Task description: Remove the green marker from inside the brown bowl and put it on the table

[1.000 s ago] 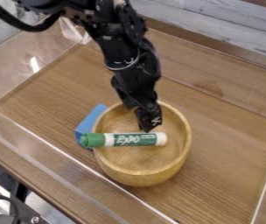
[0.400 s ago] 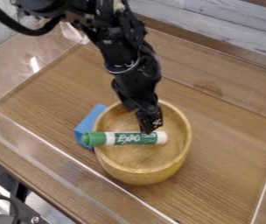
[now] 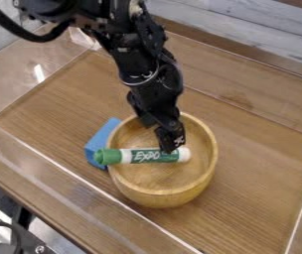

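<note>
The brown bowl (image 3: pixel 181 189) sits on the table (image 3: pixel 61 109) near the front. The green marker (image 3: pixel 138 157) lies across the bowl, its green cap poking out over the left rim and its white barrel resting inside. My gripper (image 3: pixel 171 136) reaches down into the bowl from behind, just above the marker's right end. Its fingers stand open, with nothing between them, and their tips are close to the barrel.
A blue block (image 3: pixel 104 132) lies on the table against the bowl's left side, under the marker's cap. Clear acrylic walls (image 3: pixel 21 159) edge the tabletop. The black arm (image 3: pixel 127 50) comes down from the upper left.
</note>
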### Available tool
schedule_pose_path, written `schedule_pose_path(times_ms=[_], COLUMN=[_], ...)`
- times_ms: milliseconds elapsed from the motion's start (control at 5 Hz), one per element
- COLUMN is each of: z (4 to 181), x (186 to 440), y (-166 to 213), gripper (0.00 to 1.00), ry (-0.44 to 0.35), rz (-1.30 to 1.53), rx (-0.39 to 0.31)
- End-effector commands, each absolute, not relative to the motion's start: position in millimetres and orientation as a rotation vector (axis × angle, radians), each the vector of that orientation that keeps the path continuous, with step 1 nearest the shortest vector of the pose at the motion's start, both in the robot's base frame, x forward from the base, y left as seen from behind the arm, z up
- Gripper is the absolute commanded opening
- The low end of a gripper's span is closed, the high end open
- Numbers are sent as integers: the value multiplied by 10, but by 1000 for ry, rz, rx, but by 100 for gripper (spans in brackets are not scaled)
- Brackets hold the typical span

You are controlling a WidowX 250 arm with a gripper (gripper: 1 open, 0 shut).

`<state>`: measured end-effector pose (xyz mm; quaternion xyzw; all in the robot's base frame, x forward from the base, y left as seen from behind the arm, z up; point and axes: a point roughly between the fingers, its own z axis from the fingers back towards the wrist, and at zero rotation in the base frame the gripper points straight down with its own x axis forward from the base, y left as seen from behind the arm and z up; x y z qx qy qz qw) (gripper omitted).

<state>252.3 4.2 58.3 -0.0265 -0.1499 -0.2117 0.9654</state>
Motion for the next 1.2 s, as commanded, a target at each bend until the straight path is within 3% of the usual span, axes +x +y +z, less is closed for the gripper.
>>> schedule_pose_path(times_ms=[0, 600, 800, 1000], z=[650, 426, 382, 395], x=[2574, 2572, 2576, 2580], y=[37, -20, -32, -46], gripper=[100, 100, 0, 0], ry=[-333, -300, -294, -290], rz=[-430, -442, -447, -452], rx=[-44, -52, -48, -44])
